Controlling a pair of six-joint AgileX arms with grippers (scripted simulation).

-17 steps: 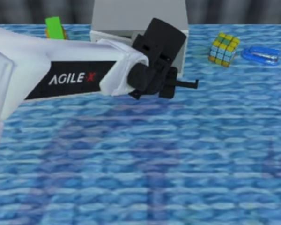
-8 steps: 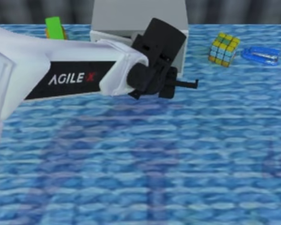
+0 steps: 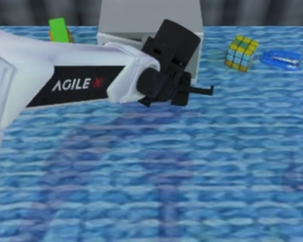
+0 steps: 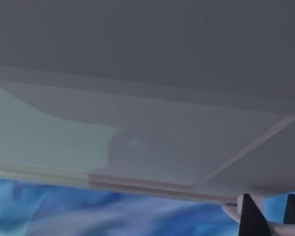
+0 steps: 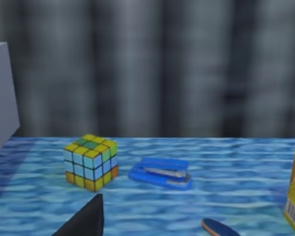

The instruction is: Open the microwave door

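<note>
Nothing has shifted: left claw (image 3: 208, 89) holds at the microwave door (image 4: 137, 142), finger spread untellable, so the door isn't opening.

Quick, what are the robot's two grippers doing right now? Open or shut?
Left gripper: at the front of the microwave, by the microwave door; open or shut cannot be told.
Right gripper: out of the top view; cannot be told.
</note>
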